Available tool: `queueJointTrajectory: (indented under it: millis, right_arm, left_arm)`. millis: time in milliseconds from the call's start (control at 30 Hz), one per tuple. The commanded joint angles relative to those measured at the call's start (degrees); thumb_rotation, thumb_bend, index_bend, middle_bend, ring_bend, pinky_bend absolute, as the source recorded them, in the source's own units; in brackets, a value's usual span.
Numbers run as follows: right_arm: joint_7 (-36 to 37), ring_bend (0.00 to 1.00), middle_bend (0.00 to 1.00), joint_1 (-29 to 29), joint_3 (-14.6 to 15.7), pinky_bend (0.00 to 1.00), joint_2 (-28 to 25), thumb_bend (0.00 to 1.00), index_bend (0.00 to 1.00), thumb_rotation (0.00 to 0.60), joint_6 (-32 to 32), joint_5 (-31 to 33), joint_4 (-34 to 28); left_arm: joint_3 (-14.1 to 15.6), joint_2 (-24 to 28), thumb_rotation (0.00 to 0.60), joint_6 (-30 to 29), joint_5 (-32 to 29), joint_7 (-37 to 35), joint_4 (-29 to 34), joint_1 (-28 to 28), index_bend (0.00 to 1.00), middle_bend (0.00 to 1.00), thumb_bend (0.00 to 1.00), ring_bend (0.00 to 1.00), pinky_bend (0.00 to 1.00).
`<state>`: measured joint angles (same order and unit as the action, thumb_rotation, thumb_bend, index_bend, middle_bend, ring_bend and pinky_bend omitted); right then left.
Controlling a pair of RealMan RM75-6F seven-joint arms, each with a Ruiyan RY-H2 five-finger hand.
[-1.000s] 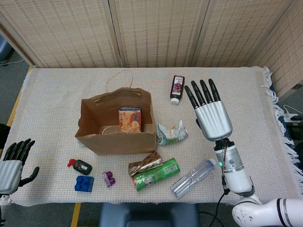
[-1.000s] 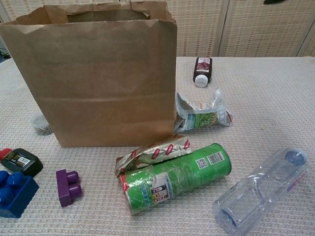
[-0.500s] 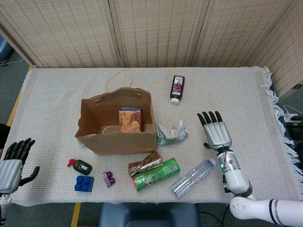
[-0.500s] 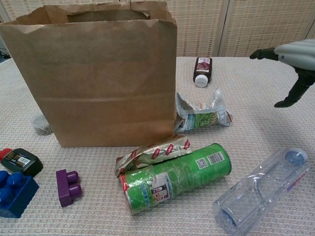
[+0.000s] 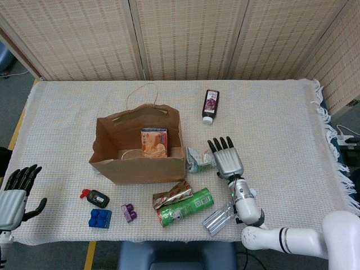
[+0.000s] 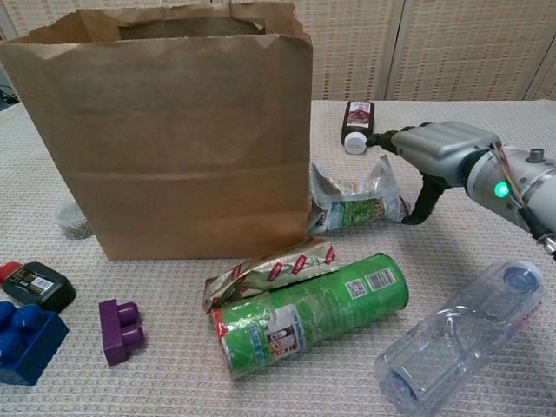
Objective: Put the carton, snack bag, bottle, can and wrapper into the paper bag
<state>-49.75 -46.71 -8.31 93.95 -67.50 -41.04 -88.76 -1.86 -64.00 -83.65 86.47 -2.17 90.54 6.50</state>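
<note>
Silver-backed with black fingers, the right hand (image 5: 226, 159) hovers palm down with its fingers extended and apart, holding nothing; in the chest view it (image 6: 432, 152) sits just above and to the right of the snack bag (image 6: 358, 199), and contact with the bag cannot be confirmed. The left hand (image 5: 15, 194) is at the near left edge of the table (image 5: 281, 124), off the cloth, fingers spread and empty. The snack bag (image 5: 199, 159) lies crumpled on the cloth against the right side of the paper bag (image 5: 139, 145), its long axis running roughly left to right. The paper bag stands upright and open, with the carton (image 5: 154, 142) upright inside it. In front of the paper bag, the wrapper (image 5: 172, 195) lies flat, touching the green can (image 5: 186, 207), which is on its side with its long axis running diagonally from near left to far right. The clear bottle (image 6: 463, 334) lies on its side to the right of the can, capped end pointing far right; the right forearm passes over it in the head view. A small dark bottle (image 5: 210, 104) lies toward the far side of the table, white cap pointing toward the near edge. Near the left front are a black-and-red object (image 5: 95, 197), a blue block (image 5: 100, 217) and a purple block (image 5: 129, 212).
</note>
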Motion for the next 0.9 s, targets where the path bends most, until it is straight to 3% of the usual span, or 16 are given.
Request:
queueJointTrajectory:
  millis: [33,167,333,367,500,567,700,900]
  right_arm:
    - [-1.36,0.00,0.04,-1.76,-0.18,0.02,4.36,0.06,0.02,0.600,0.50,-1.36,5.23]
    - [-1.47,0.01,0.09,-2.36,0.03,0.03,8.38,0.06,0.09,0.600,0.67,-2.87,9.81]
    - [-1.29,0.11,0.20,-2.45,0.26,0.15,12.57,0.12,0.23,0.600,1.20,-4.17,14.95]
    - [-1.13,0.16,0.24,-2.38,0.42,0.20,13.28,0.14,0.28,0.600,0.77,-5.02,15.87]
    - [0.93,0.49,0.50,-1.65,1.34,0.59,14.84,0.26,0.59,0.600,-0.98,-9.84,18.58]
    - [1.95,0.57,0.57,-1.07,1.13,0.67,14.15,0.30,0.67,0.600,-1.80,-11.51,18.09]
    - [2.46,0.59,0.59,0.20,0.25,0.68,10.13,0.32,0.70,0.600,-3.85,-13.73,13.89]
    - [3.31,0.59,0.59,2.96,-2.35,0.68,0.08,0.32,0.70,0.600,-7.56,-15.45,3.17]
  left_arm:
    - [0.01,0.01,0.600,-0.01,0.05,-0.03,-0.04,0.01,0.00,0.00,0.37,0.00,0.00]
    - [0.02,0.00,0.600,-0.04,0.07,-0.05,-0.12,0.00,0.00,0.00,0.37,0.00,0.00]
    - [0.04,-0.01,0.600,-0.05,0.13,-0.14,-0.20,0.01,0.00,0.00,0.37,0.00,0.00]
    - [0.05,0.00,0.600,-0.06,0.13,-0.17,-0.19,0.00,0.00,0.00,0.37,0.00,0.00]
    - [0.09,0.03,0.600,-0.12,0.14,-0.40,-0.22,-0.07,0.00,0.00,0.37,0.00,0.00]
    - [0.10,0.04,0.600,-0.19,0.13,-0.51,-0.26,-0.13,0.00,0.00,0.37,0.00,0.00]
    - [0.14,0.02,0.600,-0.33,0.11,-0.67,-0.31,-0.25,0.00,0.00,0.37,0.00,0.00]
    - [0.13,-0.07,0.600,-0.50,0.07,-0.28,-0.23,-0.37,0.00,0.00,0.37,0.00,0.00]
